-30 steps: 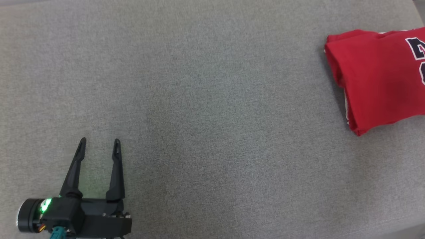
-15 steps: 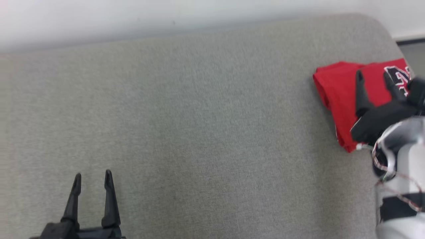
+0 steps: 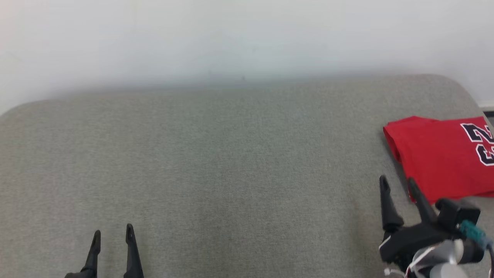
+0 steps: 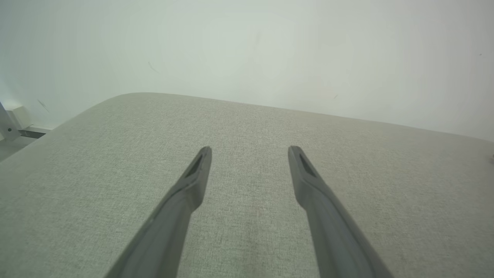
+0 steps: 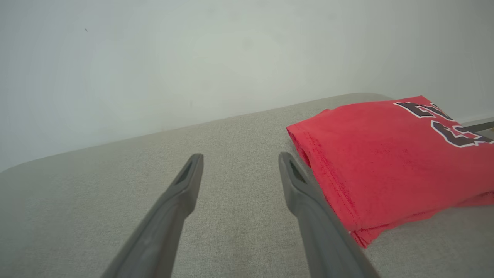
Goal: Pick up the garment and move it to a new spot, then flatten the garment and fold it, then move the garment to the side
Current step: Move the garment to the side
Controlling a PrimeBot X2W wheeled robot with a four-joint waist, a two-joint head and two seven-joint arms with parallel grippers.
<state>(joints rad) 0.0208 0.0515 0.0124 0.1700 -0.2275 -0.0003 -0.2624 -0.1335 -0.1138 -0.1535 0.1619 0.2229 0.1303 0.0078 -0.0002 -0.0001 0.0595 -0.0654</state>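
Right gripper [image 3: 397, 181] is wide open with nothing between the jaws, held well above the right end of the grey fabric tabletop [image 3: 231, 162]. One of its fingers [image 3: 420, 199] lines up against the near-left corner of the garment [image 3: 440, 158]. It's not brushing the cloth, though.

The garment is a red shirt, folded into a neat flat rectangle. It's lying at the right edge of the tabletop, close to the far right corner. Its dark lettering [image 3: 480, 144], outlined in white, faces up on the side furthest from the gripper.

Left gripper [image 3: 112, 231] is way over by the left end, well apart from the shirt. Its jaws are spread too and it's holding nothing, with just bare fabric under it.

Behind the far edge there's a plain pale wall [image 3: 247, 38].
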